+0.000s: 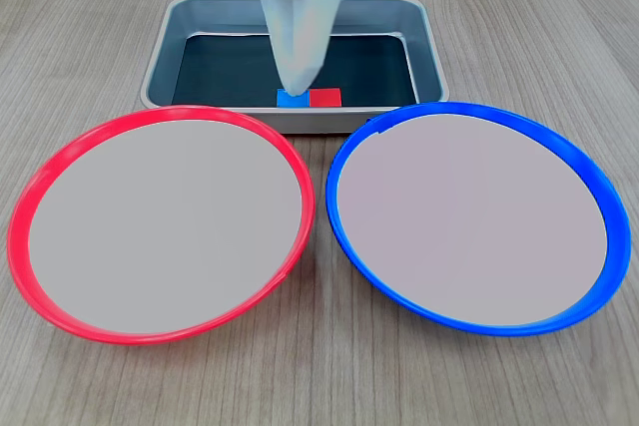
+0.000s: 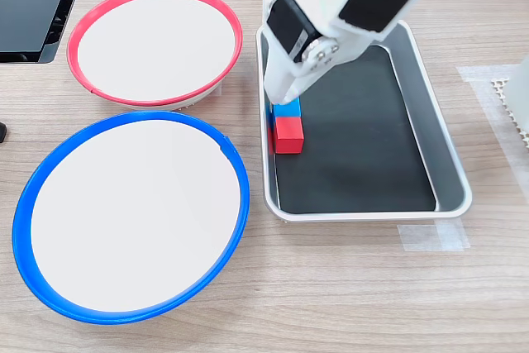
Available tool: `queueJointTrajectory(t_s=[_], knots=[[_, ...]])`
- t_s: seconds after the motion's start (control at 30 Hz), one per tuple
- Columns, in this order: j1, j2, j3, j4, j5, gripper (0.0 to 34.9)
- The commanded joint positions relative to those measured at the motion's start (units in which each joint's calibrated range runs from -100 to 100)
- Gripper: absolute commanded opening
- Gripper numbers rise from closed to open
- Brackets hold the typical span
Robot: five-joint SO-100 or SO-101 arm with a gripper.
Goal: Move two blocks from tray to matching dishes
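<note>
Likely light, rigid and slick, the blue block (image 2: 287, 108) sits touching the red block (image 2: 288, 135) against the tray (image 2: 450, 163) wall, so pinch its free sides; fingers' (image 1: 297, 82) spread unclear.

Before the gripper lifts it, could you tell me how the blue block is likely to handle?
The blue block looks rigid and small, so probably light. Its glossy faces may slip. Flat-sided, it shouldn't roll, but it touches the red block, which could get nudged.
</note>
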Motion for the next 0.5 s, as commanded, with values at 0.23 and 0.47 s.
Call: queueJointTrajectory(t_s=[0.23, 0.47], knots=[[-3.66, 0.98, -2.91, -0.68, 5.13, 0.1], [-5.07, 2.77, -3.0, -3.07, 9.82, 0.1]])
